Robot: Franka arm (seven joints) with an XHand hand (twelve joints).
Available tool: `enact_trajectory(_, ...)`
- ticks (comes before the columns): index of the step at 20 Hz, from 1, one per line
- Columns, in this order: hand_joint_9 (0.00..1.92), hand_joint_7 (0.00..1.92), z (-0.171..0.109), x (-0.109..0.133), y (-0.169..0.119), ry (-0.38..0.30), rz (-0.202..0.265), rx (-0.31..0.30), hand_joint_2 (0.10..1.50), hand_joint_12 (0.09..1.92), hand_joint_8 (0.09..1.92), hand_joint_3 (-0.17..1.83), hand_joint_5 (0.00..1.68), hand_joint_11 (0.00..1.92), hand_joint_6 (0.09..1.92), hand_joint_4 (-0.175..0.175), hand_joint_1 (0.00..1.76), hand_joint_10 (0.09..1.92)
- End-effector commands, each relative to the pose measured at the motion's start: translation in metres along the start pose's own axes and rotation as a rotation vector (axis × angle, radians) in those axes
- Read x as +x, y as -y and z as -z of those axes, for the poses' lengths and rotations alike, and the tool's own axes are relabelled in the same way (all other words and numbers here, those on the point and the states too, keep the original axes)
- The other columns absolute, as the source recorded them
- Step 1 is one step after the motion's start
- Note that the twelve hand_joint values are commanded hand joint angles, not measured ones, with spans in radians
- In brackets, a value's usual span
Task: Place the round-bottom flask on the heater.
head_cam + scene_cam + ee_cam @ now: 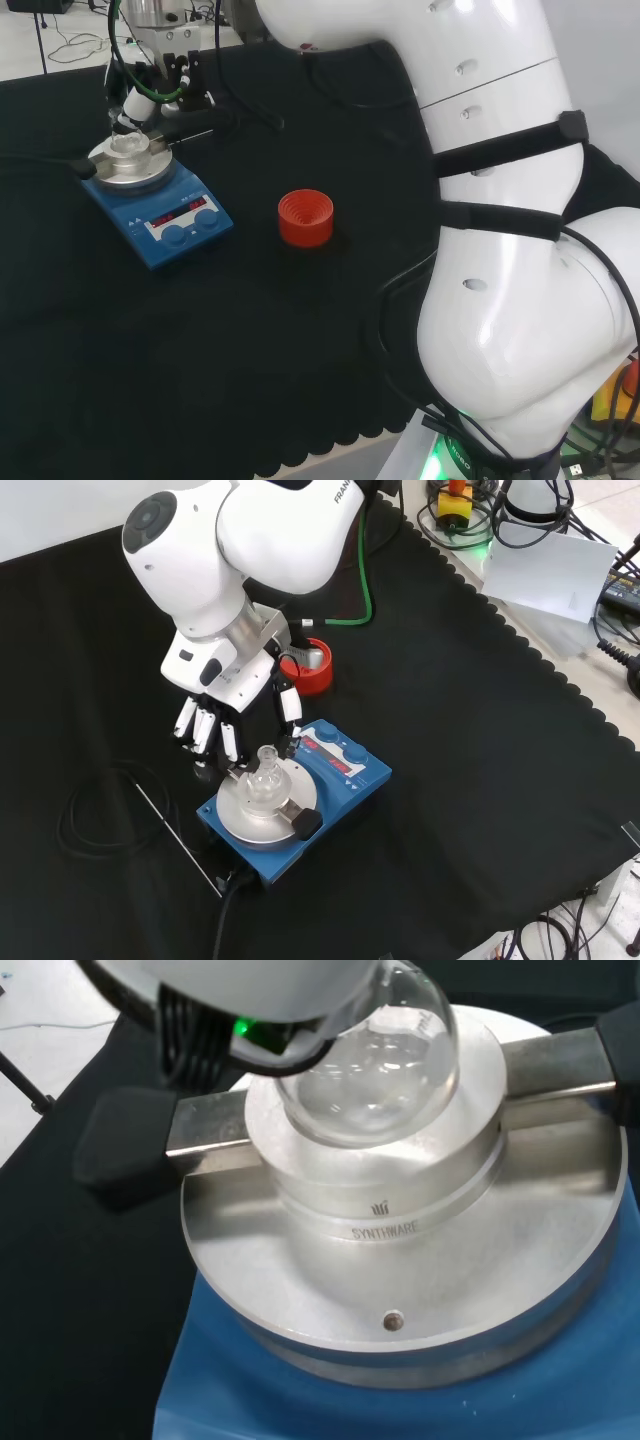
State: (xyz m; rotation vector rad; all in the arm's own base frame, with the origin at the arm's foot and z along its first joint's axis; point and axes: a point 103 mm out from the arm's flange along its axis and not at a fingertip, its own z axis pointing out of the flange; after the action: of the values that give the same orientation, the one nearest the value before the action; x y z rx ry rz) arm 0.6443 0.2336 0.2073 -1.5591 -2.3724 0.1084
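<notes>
A clear round-bottom flask [265,777] sits upright in the well of the silver block on the blue heater [345,772]. In the wrist view the flask's bulb [370,1070] rests in the block's hollow on the heater's round metal plate [400,1290]. The hand [228,695] hangs just above and behind the flask, its fingers pointing down and nearly straight. Fingers stand on one side of the flask's neck and the thumb [288,715] on the other, with a small gap at each side. In the head view the hand [158,80] is over the heater [160,215] at the far left.
An empty red ribbed ring stand [305,217] stands on the cloth right of the heater in the head view; in the front view the stand [315,670] is behind the hand. A black cable [100,815] and a thin rod [175,830] lie left of the heater.
</notes>
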Motion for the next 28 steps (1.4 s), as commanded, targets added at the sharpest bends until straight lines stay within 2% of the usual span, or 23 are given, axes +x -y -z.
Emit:
enact_trajectory(1,0.69,0.41,-0.005,0.003,-0.002,0.007,0.007,0.006,0.63,1.33,0.62,0.79,1.18,0.33,0.89,0.175,1.11,0.55)
enact_trajectory(10,0.69,0.41,-0.005,0.004,-0.007,0.004,0.006,-0.011,0.64,1.33,0.62,0.78,1.18,0.33,0.9,0.175,1.1,0.55)
enact_trajectory(13,0.67,0.37,-0.005,0.001,-0.005,-0.011,-0.005,-0.031,0.78,1.33,0.63,0.54,1.11,0.33,0.9,0.175,1.07,0.56)
enact_trajectory(15,0.64,0.34,-0.005,-0.001,-0.004,-0.013,-0.01,-0.037,0.76,1.33,0.63,0.51,0.96,0.31,0.85,0.032,1.0,0.57)
enact_trajectory(16,0.63,0.32,-0.004,-0.001,-0.003,-0.015,-0.012,-0.038,0.73,1.33,0.64,0.55,0.9,0.3,0.84,-0.006,0.98,0.58)
enact_trajectory(17,0.62,0.31,-0.003,-0.002,-0.002,-0.016,-0.013,-0.039,0.7,1.33,0.63,0.57,0.83,0.3,0.83,-0.027,0.96,0.58)
enact_trajectory(19,0.6,0.28,-0.002,-0.001,-0.001,-0.019,-0.014,-0.04,0.68,1.33,0.63,0.59,0.73,0.28,0.79,-0.043,0.94,0.58)
enact_trajectory(22,0.58,0.25,0.001,0.0,0.003,-0.02,-0.012,-0.047,0.66,1.34,0.62,0.59,0.6,0.27,0.75,-0.044,0.92,0.58)
enact_trajectory(28,0.56,0.24,0.014,0.0,0.022,-0.032,-0.025,-0.081,0.64,1.34,0.62,0.59,0.53,0.26,0.71,-0.041,0.9,0.59)
